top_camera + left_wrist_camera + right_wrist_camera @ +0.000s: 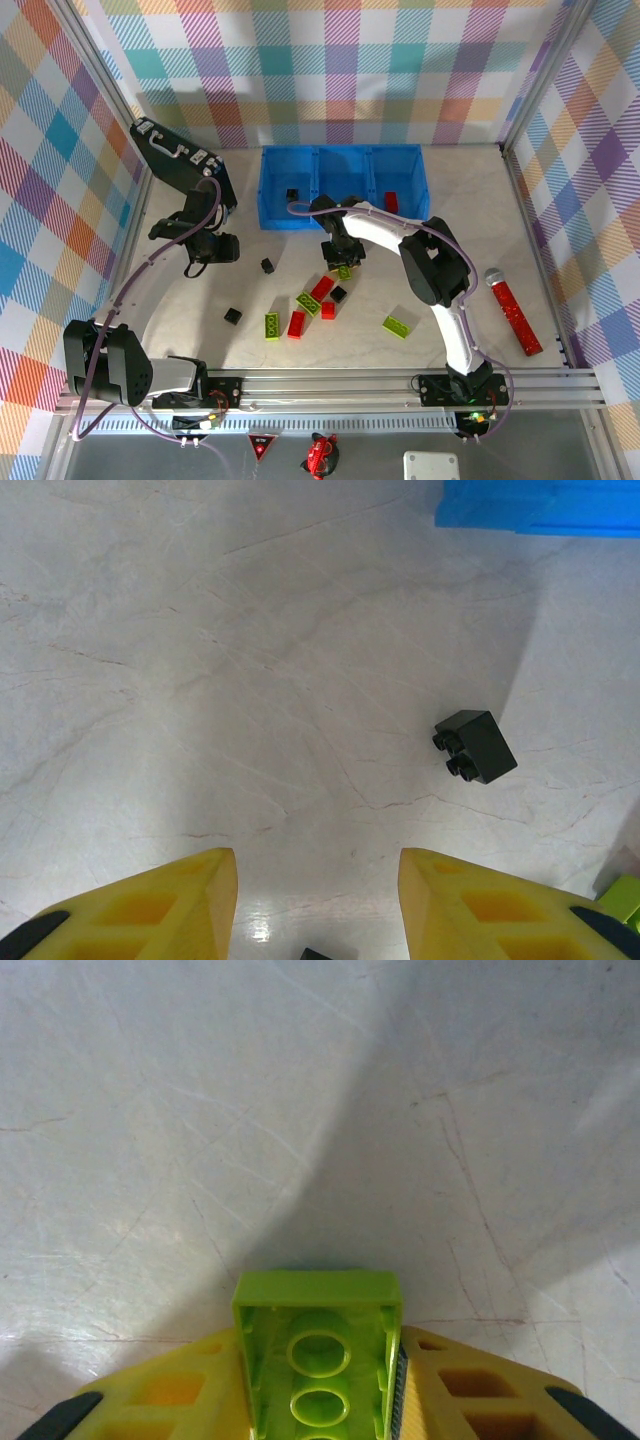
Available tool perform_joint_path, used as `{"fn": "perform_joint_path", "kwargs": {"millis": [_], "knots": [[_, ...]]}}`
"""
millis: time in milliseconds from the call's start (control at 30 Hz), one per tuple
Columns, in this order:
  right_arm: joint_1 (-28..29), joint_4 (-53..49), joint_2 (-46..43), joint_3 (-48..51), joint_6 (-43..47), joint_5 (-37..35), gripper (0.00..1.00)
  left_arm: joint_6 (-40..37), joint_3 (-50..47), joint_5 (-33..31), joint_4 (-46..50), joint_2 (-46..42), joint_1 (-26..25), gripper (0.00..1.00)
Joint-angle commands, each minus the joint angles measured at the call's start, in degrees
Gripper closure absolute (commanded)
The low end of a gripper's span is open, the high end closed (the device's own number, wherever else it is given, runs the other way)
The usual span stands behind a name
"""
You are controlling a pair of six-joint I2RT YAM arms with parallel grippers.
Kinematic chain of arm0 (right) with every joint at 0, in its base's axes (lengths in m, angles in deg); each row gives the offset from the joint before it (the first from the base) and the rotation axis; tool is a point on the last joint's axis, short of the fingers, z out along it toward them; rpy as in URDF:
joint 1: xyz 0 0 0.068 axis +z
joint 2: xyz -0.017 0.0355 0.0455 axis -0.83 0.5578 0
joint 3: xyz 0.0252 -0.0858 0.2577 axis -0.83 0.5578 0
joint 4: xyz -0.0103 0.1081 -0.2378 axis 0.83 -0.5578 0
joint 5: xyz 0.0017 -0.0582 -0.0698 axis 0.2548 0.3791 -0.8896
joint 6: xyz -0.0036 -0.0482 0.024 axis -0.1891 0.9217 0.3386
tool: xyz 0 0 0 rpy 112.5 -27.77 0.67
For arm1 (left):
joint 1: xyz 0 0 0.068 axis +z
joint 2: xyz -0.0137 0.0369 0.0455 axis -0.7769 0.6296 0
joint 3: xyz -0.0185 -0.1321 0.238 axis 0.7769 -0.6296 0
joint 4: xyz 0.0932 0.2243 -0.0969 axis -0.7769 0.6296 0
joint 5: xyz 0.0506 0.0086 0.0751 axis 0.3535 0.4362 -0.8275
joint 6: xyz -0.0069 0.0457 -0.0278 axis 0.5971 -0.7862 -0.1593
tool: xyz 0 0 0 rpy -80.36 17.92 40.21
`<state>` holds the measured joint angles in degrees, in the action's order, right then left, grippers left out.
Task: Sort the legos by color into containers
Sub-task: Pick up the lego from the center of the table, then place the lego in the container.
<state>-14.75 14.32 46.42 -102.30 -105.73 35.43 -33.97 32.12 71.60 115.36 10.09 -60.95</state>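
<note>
A: State of the right gripper [318, 1338]?

B: Clenched on a lime-green lego [318, 1365]. The brick sits square between the fingers [180, 1390], hollow underside toward the wrist camera. In the top view it's low over the table, just in front of the blue tray [345, 150]. Can't tell if it's touching the surface.

A: How to run the carry?

B: Lift straight up first and clear the tray's front wall before moving across. The left-hand compartment has a black brick [292, 194] and the right-hand one a red brick [390, 202] (sides as seen from the top camera), so I'd take the middle for green. Release low, or it may hop a divider.

A: Grip risk?

B: Glossy, thin-walled plastic held by its side faces. It could pivot on a fast swing, so keep the wrist level.

A: Left gripper [315, 865]?

B: Jaws apart with nothing between them, hanging over the table. There's a loose black brick [476, 746] ahead of it. Park it clear of the right arm's path.
</note>
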Motion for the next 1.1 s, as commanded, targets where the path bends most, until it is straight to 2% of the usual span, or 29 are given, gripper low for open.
{"fn": "perform_joint_path", "kwargs": {"millis": [0, 500, 700, 1067], "knots": [[0.5, -2.2, -3.3, -1.3, -0.4, -1.1, 0.64, -0.7, 0.7, 1.2, 0.3, 0.1, 0.9, 0.54], [-1.3, -7.9, -4.0, -9.6, -0.8, -3.6, 0.64, -0.7, 0.6, 1.5, 0.2, -0.3, 0.9, 0.54], [-3.8, -10.6, -2.1, -17.4, 0.4, -3.6, 0.64, -0.7, 0.5, 1.4, 0.2, -0.8, 0.9, 0.54], [-9.7, -15.5, 6.6, -36.5, 2.7, -2.3, 0.64, -0.6, 0.4, 1.2, 0.0, -0.8, 0.9, 0.54]]}}
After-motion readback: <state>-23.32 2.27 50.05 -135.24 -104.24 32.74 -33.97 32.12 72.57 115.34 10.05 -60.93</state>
